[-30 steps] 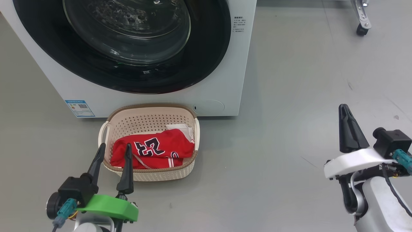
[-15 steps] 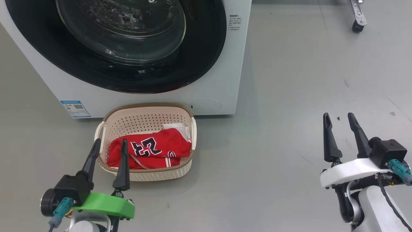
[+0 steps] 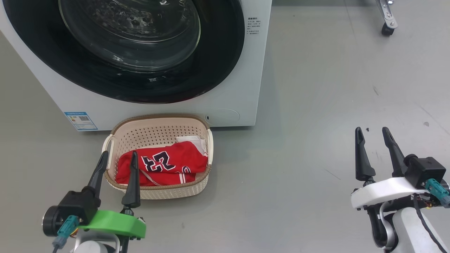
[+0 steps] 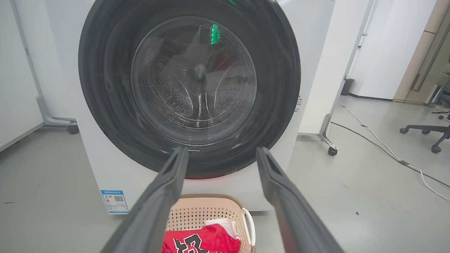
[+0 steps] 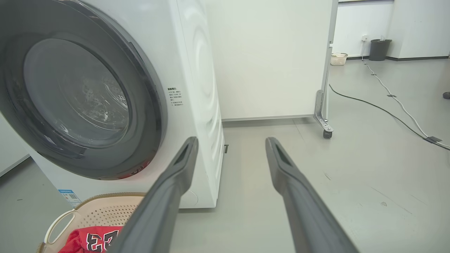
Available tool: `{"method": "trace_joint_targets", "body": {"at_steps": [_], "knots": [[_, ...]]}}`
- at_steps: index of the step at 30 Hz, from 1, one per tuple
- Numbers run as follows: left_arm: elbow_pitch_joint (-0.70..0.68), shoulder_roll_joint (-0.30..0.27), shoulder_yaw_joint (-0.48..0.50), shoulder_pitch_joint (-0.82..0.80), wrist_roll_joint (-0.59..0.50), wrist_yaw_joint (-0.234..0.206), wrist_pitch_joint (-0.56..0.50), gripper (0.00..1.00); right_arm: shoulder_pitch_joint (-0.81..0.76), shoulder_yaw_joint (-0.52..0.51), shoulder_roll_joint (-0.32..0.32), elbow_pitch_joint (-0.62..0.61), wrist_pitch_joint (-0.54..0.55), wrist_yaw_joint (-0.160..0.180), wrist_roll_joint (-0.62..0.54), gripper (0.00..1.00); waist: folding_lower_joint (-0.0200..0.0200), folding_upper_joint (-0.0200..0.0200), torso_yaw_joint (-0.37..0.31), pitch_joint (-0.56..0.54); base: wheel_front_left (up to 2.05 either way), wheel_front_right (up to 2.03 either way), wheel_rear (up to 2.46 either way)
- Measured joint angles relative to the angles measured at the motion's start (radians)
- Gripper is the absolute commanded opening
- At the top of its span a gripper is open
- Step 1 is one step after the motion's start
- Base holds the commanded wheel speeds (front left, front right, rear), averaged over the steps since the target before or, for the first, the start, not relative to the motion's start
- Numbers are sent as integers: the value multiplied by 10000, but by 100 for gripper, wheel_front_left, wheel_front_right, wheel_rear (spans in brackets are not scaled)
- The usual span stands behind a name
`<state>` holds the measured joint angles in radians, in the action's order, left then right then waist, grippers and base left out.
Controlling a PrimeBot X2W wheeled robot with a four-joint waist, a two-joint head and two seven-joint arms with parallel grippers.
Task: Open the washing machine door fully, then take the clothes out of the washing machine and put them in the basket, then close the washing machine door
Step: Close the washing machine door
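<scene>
The white washing machine (image 3: 246,88) fills the top left of the head view. Its round black-rimmed washing machine door (image 3: 130,35) lies flush against the front, with the empty steel drum visible through the glass (image 4: 190,80). The cream basket (image 3: 154,121) stands on the floor against the machine's front. The clothes (image 3: 165,165), a red jersey numbered 23 and a white piece, lie inside it. My left gripper (image 3: 119,154) hovers open over the basket's near left side, holding nothing. My right gripper (image 3: 371,130) is open over bare floor far to the right, also holding nothing.
A white wheeled partition (image 5: 274,59) stands behind the machine, with one castor leg (image 3: 386,21) at the top right. A cable (image 5: 386,105) runs across the grey floor beyond it. An office chair base (image 4: 432,130) sits far off to the right.
The right gripper has gone from shut to open, so that both fingers show side by side. The head camera has shifted a little. The left arm, basket and clothes are unchanged.
</scene>
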<state>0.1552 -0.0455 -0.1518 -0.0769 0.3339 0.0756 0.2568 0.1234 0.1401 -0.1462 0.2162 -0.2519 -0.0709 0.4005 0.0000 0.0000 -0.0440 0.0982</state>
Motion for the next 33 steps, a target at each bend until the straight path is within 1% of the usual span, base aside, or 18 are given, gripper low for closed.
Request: {"method": "trace_joint_targets", "body": {"at_steps": [3,13,22,33], "knots": [[13,12,59,6,-2,0,0,100,-102,-25,59,0,0,-69,-121,100,0,0,-1,-30,0,0,0],[21,17,132,26,-21,-2,0,100,-125,-140,136,-6,0,-117,-268,100,0,0,-3,-75,0,0,0],[105,19,-6,260,447,0,0,100,-150,-209,186,-6,0,-205,-380,100,0,0,-14,-114,0,0,0],[98,21,-36,263,458,10,0,100,-216,-259,267,0,0,-249,-472,100,0,0,-26,-202,0,0,0]]}}
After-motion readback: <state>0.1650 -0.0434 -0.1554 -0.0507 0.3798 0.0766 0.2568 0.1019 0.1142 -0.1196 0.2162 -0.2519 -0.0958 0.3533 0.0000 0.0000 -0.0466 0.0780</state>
